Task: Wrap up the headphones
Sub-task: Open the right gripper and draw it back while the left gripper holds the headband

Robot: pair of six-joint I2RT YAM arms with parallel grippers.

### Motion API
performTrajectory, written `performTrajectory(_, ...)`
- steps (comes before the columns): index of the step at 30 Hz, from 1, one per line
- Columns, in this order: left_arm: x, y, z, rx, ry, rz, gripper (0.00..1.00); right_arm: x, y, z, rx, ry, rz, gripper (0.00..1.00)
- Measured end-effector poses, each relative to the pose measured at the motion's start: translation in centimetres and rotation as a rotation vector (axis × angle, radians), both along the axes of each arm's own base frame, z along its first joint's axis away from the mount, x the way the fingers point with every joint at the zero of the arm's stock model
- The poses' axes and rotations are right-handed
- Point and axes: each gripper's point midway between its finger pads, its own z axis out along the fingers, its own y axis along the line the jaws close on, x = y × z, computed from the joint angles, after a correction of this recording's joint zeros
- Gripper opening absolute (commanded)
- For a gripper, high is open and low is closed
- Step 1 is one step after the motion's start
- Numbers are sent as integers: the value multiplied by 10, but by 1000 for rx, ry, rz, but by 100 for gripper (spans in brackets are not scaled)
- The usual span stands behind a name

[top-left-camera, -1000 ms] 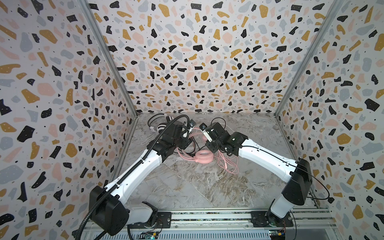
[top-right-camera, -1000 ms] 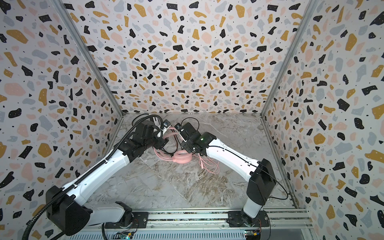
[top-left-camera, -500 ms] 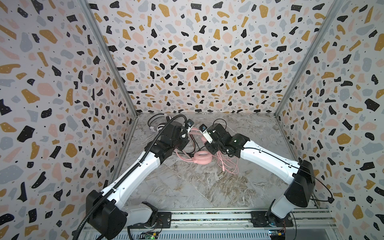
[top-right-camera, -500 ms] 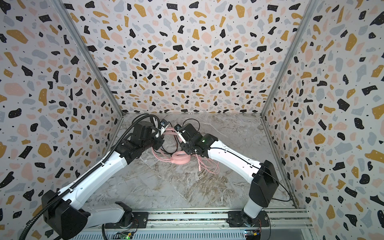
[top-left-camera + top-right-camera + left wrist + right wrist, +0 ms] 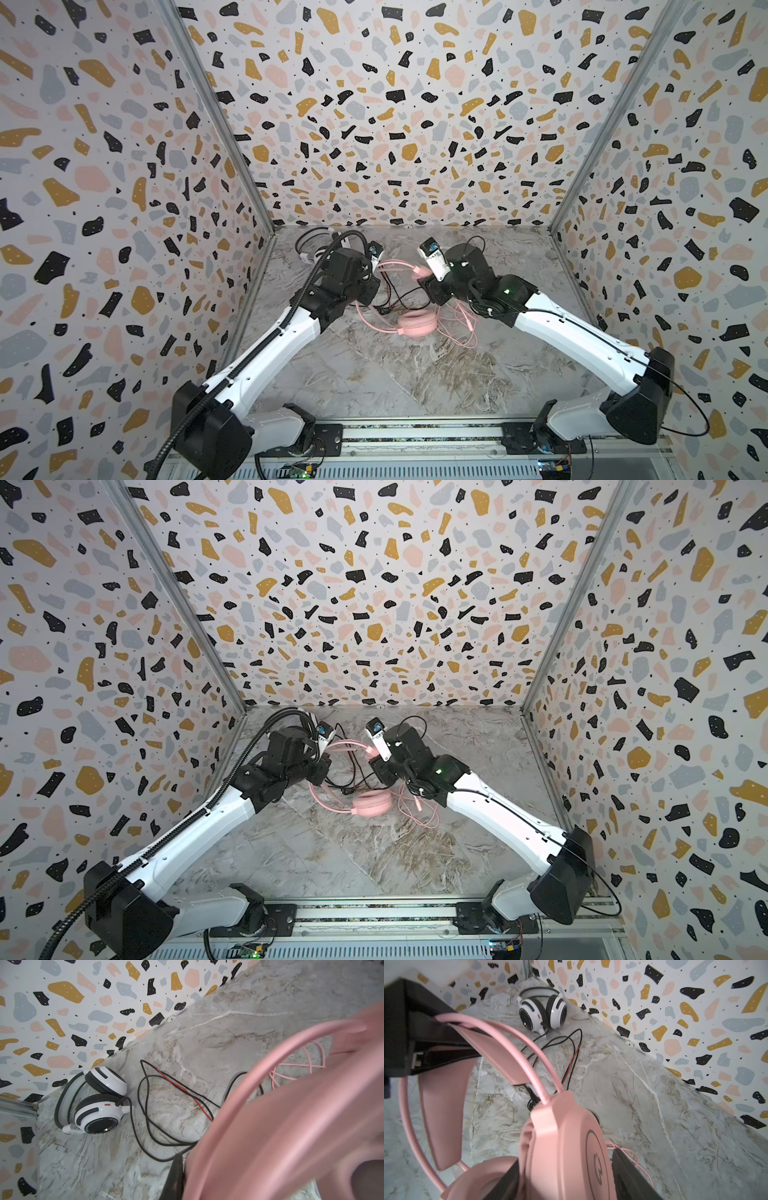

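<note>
Left pincer point(image 5: 452, 1032) clamps the band of pink headset point(image 5: 500, 1057); right pincer point(image 5: 566, 1176) open astride its earcup; headset may swing, snagging pink cable point(image 5: 461, 332).

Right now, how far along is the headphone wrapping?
Done: nothing wrapped; the pink cable lies in loose loops and the black cable sprawls beside the white headset. In hand: the left claw is shut on the band of the pink headset; one earcup sits between the fingers of the right claw. Left: winding both cables.
</note>
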Motion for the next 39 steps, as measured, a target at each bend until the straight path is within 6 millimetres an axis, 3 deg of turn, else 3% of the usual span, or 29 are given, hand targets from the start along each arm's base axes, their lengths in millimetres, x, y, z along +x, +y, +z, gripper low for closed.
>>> performTrajectory(7, -7, -18, 16, -153, -23, -62, 0, -3, -26, 13, 194, 21, 53, 62)
performTrajectory(14, -17, -20, 16, -254, -4, -91, 0, -7, -47, 14, 335, 85, 108, 65)
performTrajectory(19, -5, 40, -6, -184, 36, 126, 0, 17, -106, 42, 435, 18, -80, 69)
performTrajectory(22, -6, 48, -13, -160, 52, 158, 0, 12, -103, 56, 481, -4, -59, 70)
performTrajectory(26, -9, 51, -18, -148, 75, 171, 0, 13, -100, 57, 494, -1, -48, 70)
performTrajectory(29, -9, 52, -19, -160, 87, 186, 0, 22, -102, 42, 471, 21, -60, 70)
performTrajectory(36, -7, 62, -17, -235, 136, 254, 0, 37, -113, -46, 378, 183, -112, 70)
performTrajectory(39, -4, 66, -8, -286, 140, 287, 0, 35, -114, -71, 361, 239, -109, 70)
